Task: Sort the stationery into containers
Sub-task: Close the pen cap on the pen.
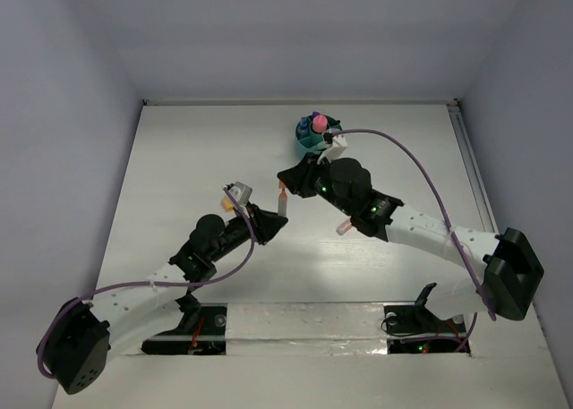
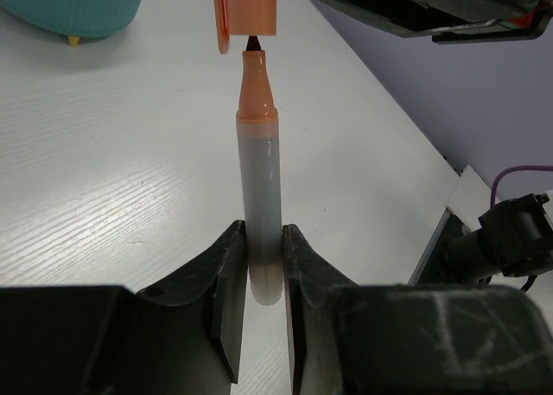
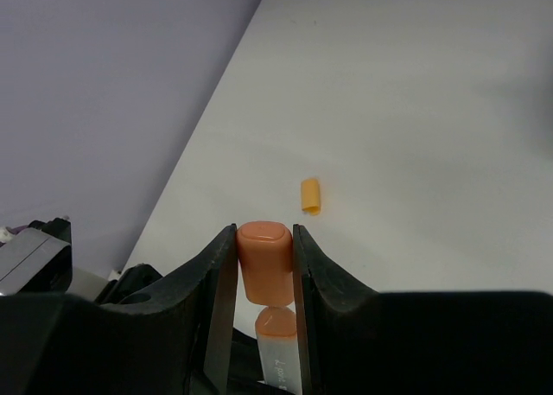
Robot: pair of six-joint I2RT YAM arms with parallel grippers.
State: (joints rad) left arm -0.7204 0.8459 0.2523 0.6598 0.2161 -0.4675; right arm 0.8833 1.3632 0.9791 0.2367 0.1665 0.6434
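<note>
Lab: plain-walled enclosure, bare white table (image 1: 192,154)

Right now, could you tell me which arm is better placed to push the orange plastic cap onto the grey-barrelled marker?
Likely right: the right gripper holds the orange plastic cap just over the tip of the grey-barrelled marker, which the left gripper clamps.

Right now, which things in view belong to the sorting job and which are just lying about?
Job: orange marker in left gripper; matching cap in right gripper; teal organiser; loose orange cap.
Not job: purple cable; taped strip by arm bases.
</note>
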